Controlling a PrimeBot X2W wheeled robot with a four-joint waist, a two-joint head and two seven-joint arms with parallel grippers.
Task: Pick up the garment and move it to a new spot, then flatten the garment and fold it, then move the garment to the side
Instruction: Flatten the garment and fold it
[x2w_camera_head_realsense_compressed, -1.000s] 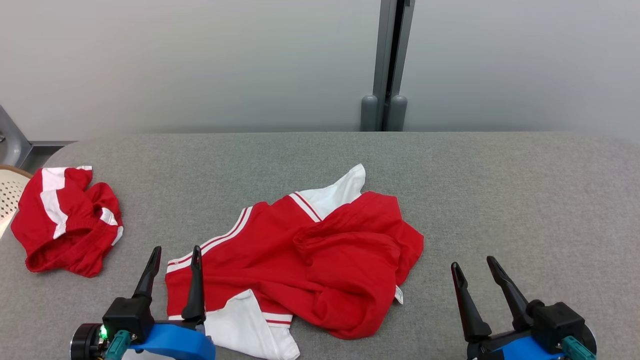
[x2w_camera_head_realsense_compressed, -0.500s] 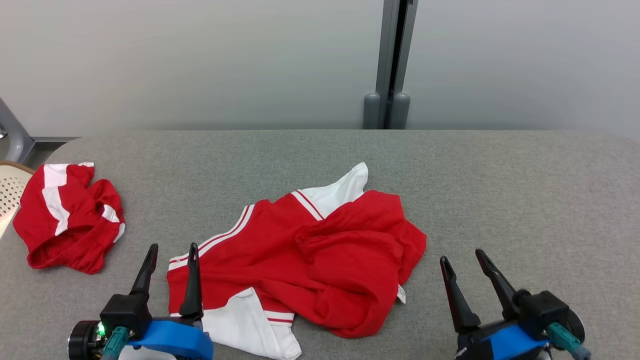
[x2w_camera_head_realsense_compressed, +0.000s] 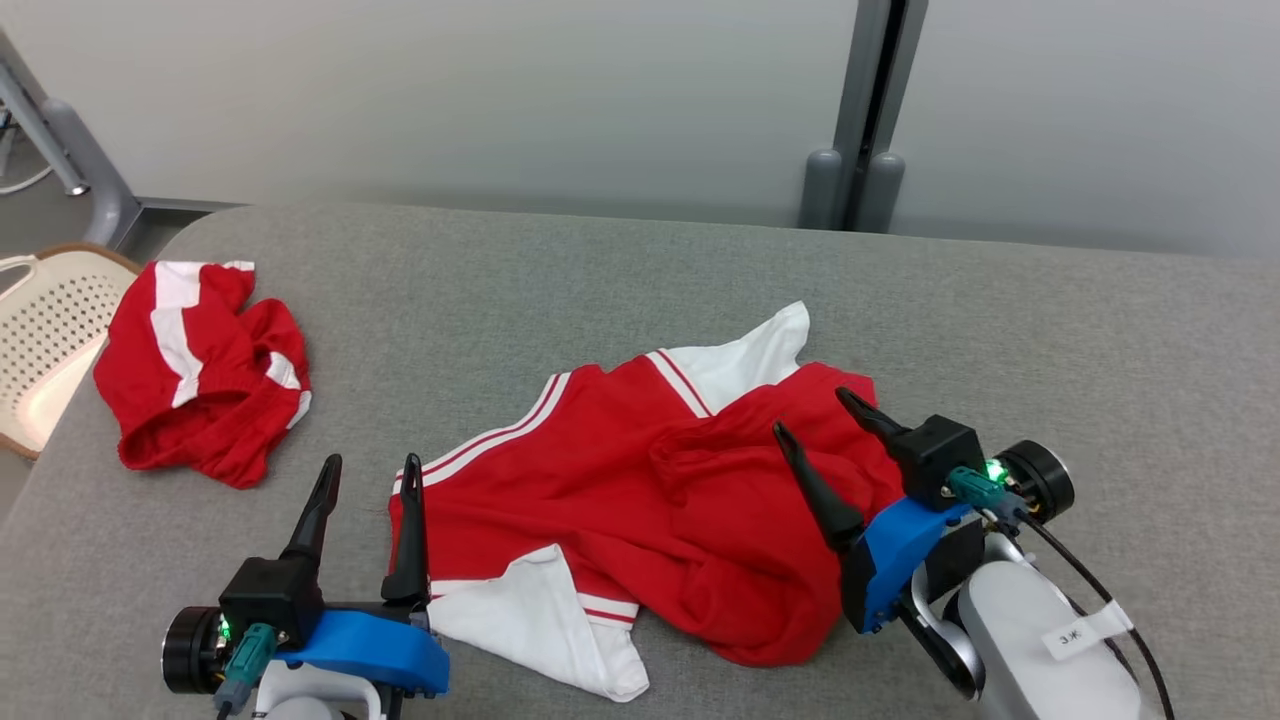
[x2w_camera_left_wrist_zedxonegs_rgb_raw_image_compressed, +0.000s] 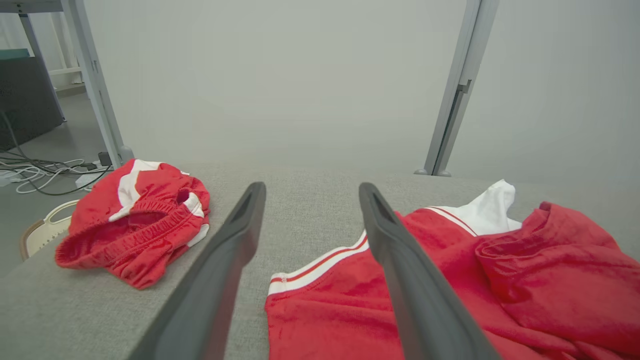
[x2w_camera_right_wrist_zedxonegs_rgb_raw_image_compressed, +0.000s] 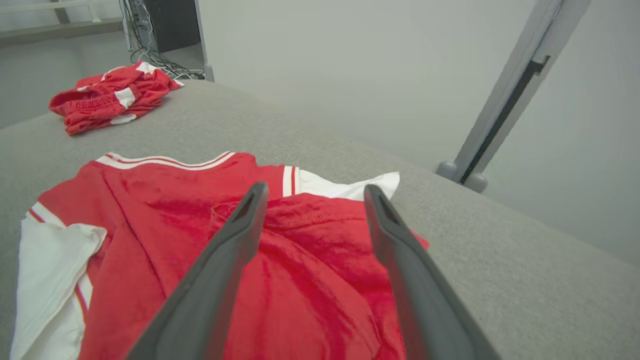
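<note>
The garment (x2w_camera_head_realsense_compressed: 600, 480) is a red shirt with white sleeves and white stripes, lying crumpled in the middle of the grey table (x2w_camera_head_realsense_compressed: 1050, 330). My left gripper (x2w_camera_head_realsense_compressed: 371, 462) stands open at the garment's left edge, its right finger over the striped hem. In the left wrist view that hem (x2w_camera_left_wrist_zedxonegs_rgb_raw_image_compressed: 320, 265) lies between the two fingers (x2w_camera_left_wrist_zedxonegs_rgb_raw_image_compressed: 235, 245). My right gripper (x2w_camera_head_realsense_compressed: 810, 410) is open, tilted to the left, above the bunched red right part of the garment. The right wrist view has the garment (x2w_camera_right_wrist_zedxonegs_rgb_raw_image_compressed: 165, 200) spread below its open fingers (x2w_camera_right_wrist_zedxonegs_rgb_raw_image_compressed: 235, 240).
A second crumpled red and white piece (x2w_camera_head_realsense_compressed: 205, 370) lies at the table's far left, also seen as a red heap (x2w_camera_left_wrist_zedxonegs_rgb_raw_image_compressed: 135, 220) (x2w_camera_right_wrist_zedxonegs_rgb_raw_image_compressed: 107, 97). A pale perforated basket (x2w_camera_head_realsense_compressed: 45, 330) stands beside the table's left edge. A grey post (x2w_camera_head_realsense_compressed: 860, 110) rises behind the table.
The head camera has turned, shifting the whole picture. My right gripper has swung in from the table's right front to above the garment's right part. The left gripper keeps its place.
</note>
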